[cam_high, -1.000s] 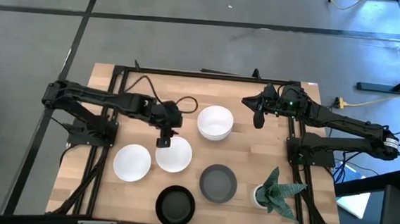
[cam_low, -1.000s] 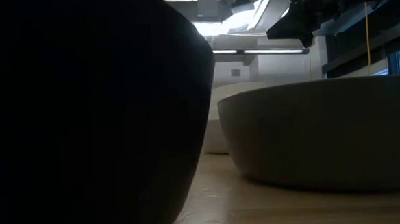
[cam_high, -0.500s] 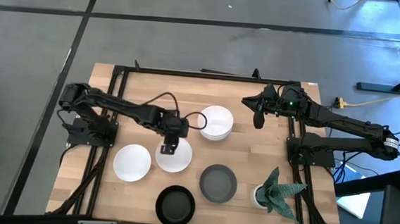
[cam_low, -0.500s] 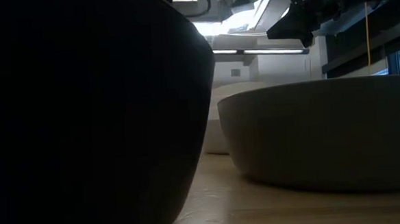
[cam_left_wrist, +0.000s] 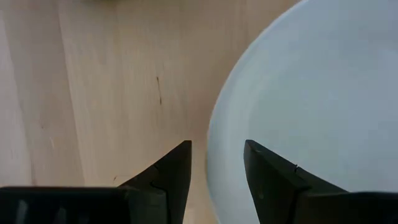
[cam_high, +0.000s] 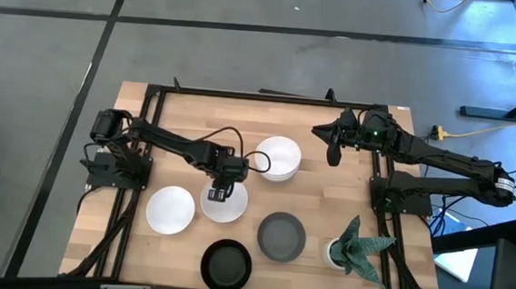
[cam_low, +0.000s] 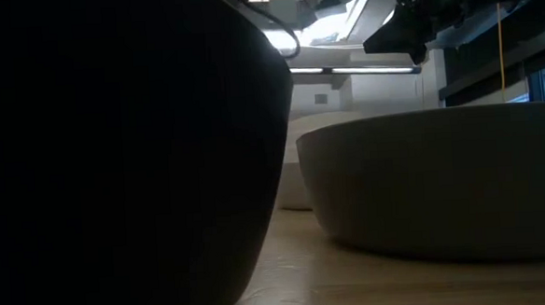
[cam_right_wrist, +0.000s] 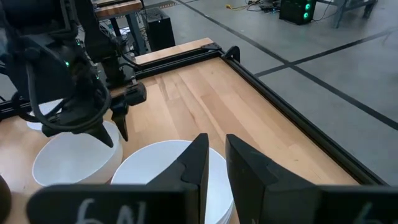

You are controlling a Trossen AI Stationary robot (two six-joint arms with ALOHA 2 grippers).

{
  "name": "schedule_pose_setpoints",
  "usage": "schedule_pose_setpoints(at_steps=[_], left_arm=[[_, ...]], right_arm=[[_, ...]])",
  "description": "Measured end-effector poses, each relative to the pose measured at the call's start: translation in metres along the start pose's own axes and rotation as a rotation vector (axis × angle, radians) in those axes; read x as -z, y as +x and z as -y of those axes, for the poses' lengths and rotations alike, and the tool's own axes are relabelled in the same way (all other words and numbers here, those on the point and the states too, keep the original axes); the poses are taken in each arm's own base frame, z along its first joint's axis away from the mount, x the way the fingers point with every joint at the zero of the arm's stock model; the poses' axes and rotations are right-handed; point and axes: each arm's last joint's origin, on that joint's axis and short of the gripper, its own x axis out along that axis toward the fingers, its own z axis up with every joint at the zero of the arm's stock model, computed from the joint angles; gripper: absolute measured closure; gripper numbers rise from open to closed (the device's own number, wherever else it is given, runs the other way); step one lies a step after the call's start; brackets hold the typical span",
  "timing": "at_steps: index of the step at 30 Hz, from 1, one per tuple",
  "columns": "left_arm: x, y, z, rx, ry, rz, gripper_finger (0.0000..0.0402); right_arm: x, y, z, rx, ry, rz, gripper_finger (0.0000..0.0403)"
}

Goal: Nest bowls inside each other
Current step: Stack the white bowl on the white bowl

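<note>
Left claw [cam_high: 219, 195] has advanced over the middle white bowl [cam_high: 225, 204], fingers apart straddling its rim, gripping nothing; bare counter [cam_high: 328, 181] beside.

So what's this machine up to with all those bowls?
It is gathering bowls into one another. The left gripper is down at the rim of a white bowl in the middle of the table, fingers open on either side of the rim, not yet closed. The right gripper waits, raised near the white stack at the back. Another white bowl, a grey bowl and a black bowl sit apart, beside a potted plant.
</note>
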Motion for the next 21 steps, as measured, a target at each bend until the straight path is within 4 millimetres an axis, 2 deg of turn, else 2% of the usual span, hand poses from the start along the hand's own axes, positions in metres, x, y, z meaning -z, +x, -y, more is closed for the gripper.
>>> schedule_pose_setpoints(at_steps=[7, 18, 21], left_arm=[[0.000, 0.001, -0.008, -0.012, -0.025, -0.005, 0.0274], [0.002, 0.003, -0.024, -0.018, -0.077, -0.009, 0.0389], [0.003, 0.003, -0.030, 0.000, -0.105, -0.010, 0.0392]], right_arm=[[0.000, 0.000, 0.000, 0.000, -0.002, 0.000, 0.0345], [0.000, 0.000, 0.000, 0.000, -0.002, 0.000, 0.0345], [0.000, 0.000, 0.000, 0.000, -0.002, 0.000, 0.0345]])
